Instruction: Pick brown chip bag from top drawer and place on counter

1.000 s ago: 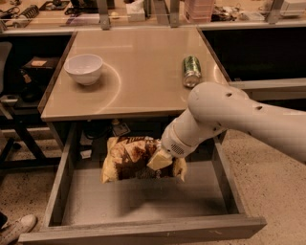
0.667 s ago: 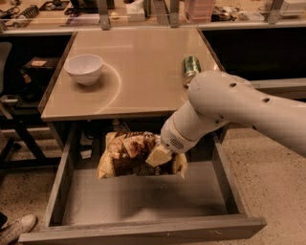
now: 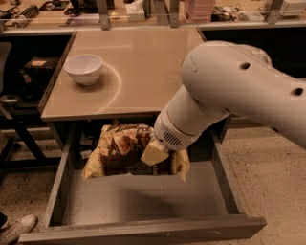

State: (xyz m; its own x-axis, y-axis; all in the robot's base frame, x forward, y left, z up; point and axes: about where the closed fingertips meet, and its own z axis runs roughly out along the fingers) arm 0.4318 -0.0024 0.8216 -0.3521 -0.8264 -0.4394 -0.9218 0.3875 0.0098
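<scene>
The brown chip bag [image 3: 119, 152] hangs in the air above the open top drawer [image 3: 143, 203], its top edge level with the front edge of the counter [image 3: 143, 57]. The bag is crumpled, dark brown with pale yellow ends. My gripper [image 3: 155, 154] is shut on the bag's right part, with one pale finger [image 3: 153, 153] lying across its front. My thick white arm reaches in from the right and hides the counter's right side. The drawer's flat grey bottom is bare under the bag.
A white bowl [image 3: 84, 68] stands on the counter at the left. A cluttered bench with metal posts [image 3: 103, 12] runs behind the counter. A dark chair [image 3: 9, 100] stands at the left, and a shoe [image 3: 14, 229] is on the floor at the bottom left.
My arm has risen and carried the bag higher above the drawer floor, up to the counter's front edge. The arm now covers the green can that showed on the counter's right side.
</scene>
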